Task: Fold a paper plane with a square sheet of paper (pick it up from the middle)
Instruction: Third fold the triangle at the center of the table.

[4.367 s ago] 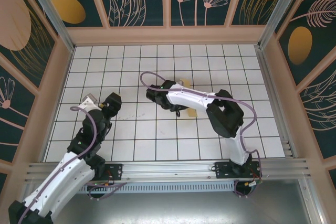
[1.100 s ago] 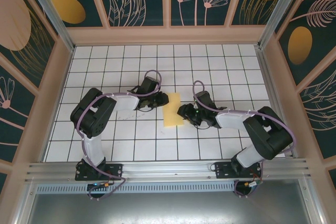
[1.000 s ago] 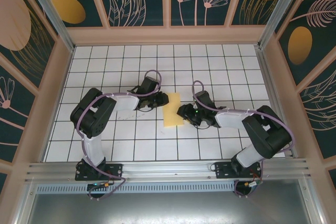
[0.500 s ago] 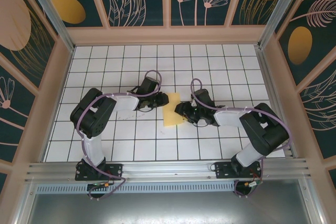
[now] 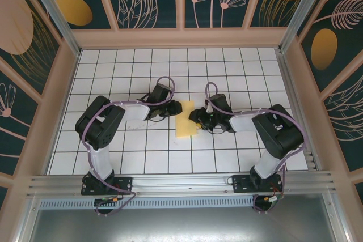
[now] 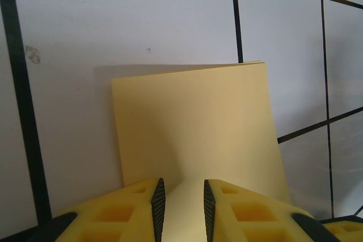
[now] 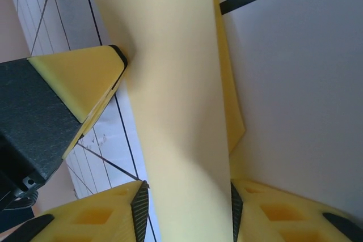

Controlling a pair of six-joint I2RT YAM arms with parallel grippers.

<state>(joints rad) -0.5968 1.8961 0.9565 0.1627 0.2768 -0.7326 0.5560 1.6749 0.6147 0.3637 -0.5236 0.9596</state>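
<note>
The square sheet of paper (image 5: 186, 121) lies mid-table, yellow-orange and folded into a tall narrow rectangle. My left gripper (image 5: 172, 110) sits low at its left edge. In the left wrist view the paper (image 6: 193, 117) runs flat under and between the left gripper (image 6: 181, 188), whose jaws stand a narrow gap apart. My right gripper (image 5: 197, 118) is at the paper's right edge. In the right wrist view a raised band of paper (image 7: 170, 83) fills the space between the right gripper (image 7: 186, 194) jaws, and a left finger (image 7: 85, 77) touches the band's far side.
The white grid tabletop (image 5: 130, 151) is walled by wooden panels at the back (image 5: 181, 38) and sides. An aluminium rail (image 5: 181, 182) with both arm bases runs along the near edge.
My right gripper has slid left against the paper's right edge and widened its jaws. The left gripper has moved across and down to the paper. Several seconds ago the right arm reached across the paper and the left arm was drawn back.
</note>
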